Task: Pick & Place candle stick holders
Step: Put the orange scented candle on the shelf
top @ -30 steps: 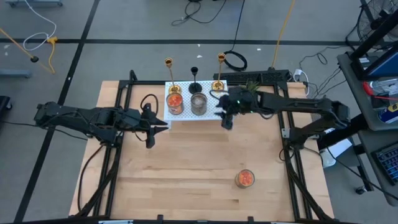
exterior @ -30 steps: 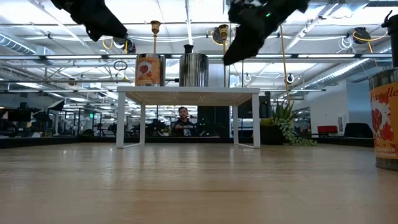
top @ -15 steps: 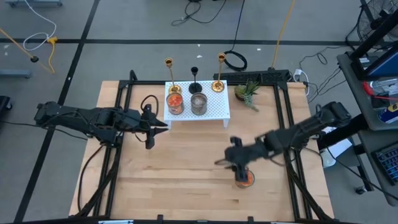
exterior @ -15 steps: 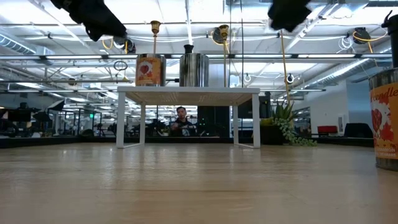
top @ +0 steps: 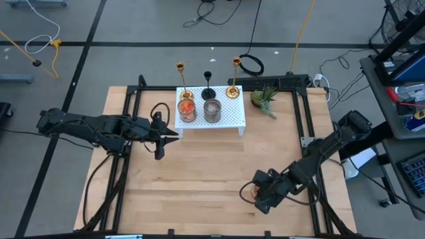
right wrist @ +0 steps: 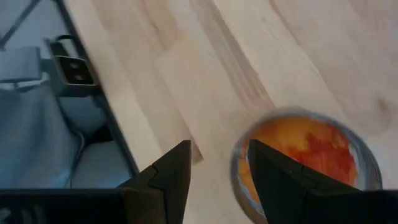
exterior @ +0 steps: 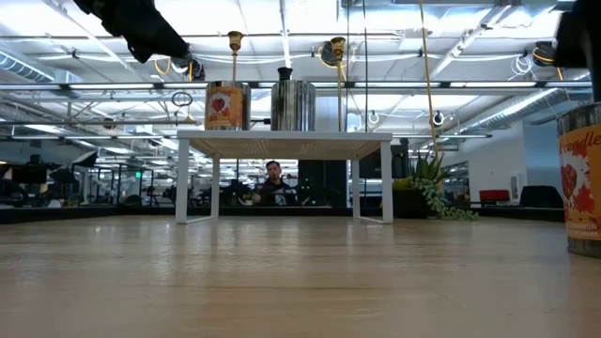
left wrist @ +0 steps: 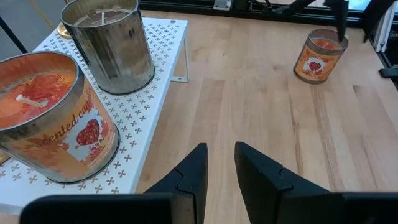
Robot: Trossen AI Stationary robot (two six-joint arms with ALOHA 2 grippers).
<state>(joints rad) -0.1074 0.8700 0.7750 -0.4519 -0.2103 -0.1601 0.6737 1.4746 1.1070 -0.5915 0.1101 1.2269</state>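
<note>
Brass candle stick holders (top: 180,79) twice, black one (top: 208,85) once.

Brass-gold candlesticks: two, left one (top: 180,78), right one (top: 234,76). Black candlestick (top: 208,85): one. Orange candle tins: two, one on white perforated stand (top: 187,109), one on table (left wrist: 318,56). Plain metal candle tin (top: 212,110): one. White perforated stand (top: 232,116): one. Potted plant (top: 265,99): one. Arms: two.
</note>
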